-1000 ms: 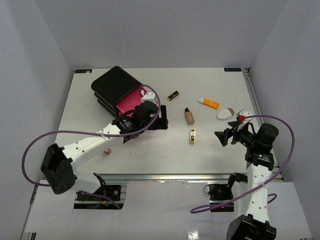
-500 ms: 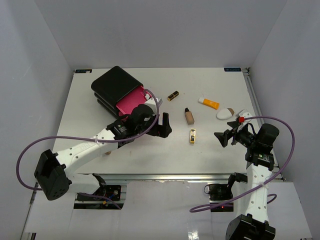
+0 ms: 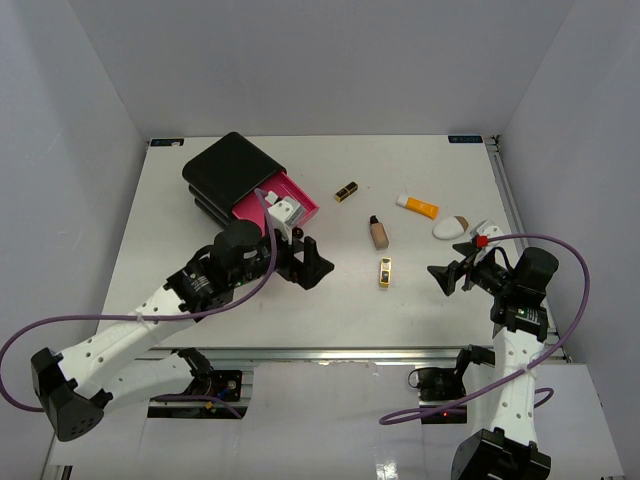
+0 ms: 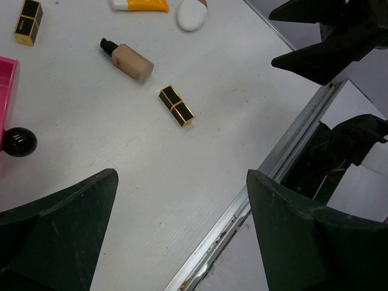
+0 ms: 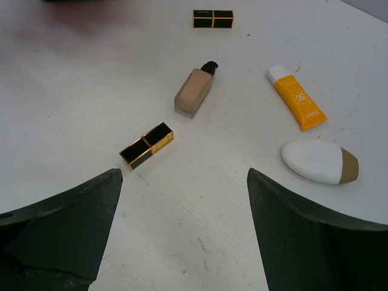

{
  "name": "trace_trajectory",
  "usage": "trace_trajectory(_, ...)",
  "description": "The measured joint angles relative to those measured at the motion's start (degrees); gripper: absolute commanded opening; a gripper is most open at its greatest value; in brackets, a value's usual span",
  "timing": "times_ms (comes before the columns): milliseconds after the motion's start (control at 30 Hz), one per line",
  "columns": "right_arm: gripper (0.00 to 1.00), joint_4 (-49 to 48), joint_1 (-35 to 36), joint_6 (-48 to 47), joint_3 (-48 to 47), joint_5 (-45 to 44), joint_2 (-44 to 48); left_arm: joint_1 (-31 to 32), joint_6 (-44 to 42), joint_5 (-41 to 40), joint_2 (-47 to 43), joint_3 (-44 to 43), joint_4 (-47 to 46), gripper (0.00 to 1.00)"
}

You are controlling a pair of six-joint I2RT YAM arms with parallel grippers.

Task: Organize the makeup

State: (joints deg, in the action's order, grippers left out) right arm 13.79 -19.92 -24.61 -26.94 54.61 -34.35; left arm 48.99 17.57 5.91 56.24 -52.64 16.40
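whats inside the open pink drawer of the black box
The pink drawer seems to be empty. The drawer's rear part is covered by the black box, so anything back there cannot be seen.

Nothing fancy: the left arm (image 3: 120,335) and right arm (image 3: 511,362) are built from white links and black joints, a purple cable (image 3: 586,283) is looped off each, and the fingers (image 4: 54,230) are moulded in matte black.
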Motion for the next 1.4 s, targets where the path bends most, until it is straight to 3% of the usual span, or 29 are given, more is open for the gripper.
trace_trajectory(167,0.90,0.06,0.00,-0.03,0.00,-0.01,-0.26,0.00,0.03,-2.86,-4.67,2.81,-0.19,0.95)
trace_trajectory(400,0.90,0.32,0.00,-0.33,0.00,0.13,-0.25,0.00,8.26,-12.19,-10.79,10.60,2.46,0.93)
trace_trajectory(567,0.90,1.15,0.00,-0.52,0.00,0.74,-0.22,0.00,15.52,-21.79,-12.82,11.35,8.87,0.85)
trace_trajectory(867,0.90,1.53,0.00,-0.50,0.00,1.25,0.29,-0.20,37.73,-38.53,-13.05,11.24,24.48,0.84)
trace_trajectory(1400,0.90,2.01,0.00,0.27,-0.02,1.73,-0.27,-0.81,55.52,-39.71,-4.57,18.32,31.20,0.85)
